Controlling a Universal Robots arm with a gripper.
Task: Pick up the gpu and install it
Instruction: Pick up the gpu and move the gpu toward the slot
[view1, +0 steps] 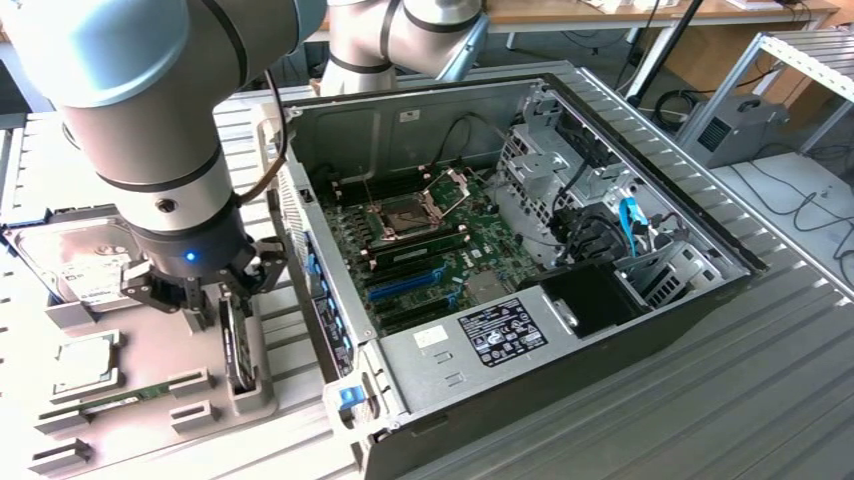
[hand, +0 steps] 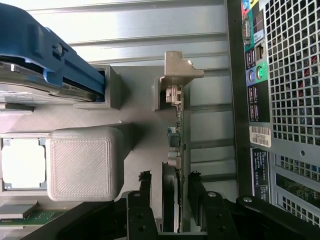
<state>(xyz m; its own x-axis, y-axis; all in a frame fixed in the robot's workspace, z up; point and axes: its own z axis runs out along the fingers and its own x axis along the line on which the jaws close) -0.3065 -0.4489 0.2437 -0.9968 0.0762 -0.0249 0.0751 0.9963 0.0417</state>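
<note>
Ribbed metal worktop (view1: 747, 390), computer case (view1: 534, 250) alongside. Gripper (view1: 214, 303) (hand: 169, 176) is open, astride the gpu (view1: 239, 350) (hand: 176, 145), which stands on edge.

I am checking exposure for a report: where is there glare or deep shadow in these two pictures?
Exterior view: strong glare on the silver arm, the computer case evenly lit inside. Wrist view: a bright band across the metal table, the pale processor washed out, the pincer nearly black on both sides of the gpu.
</note>
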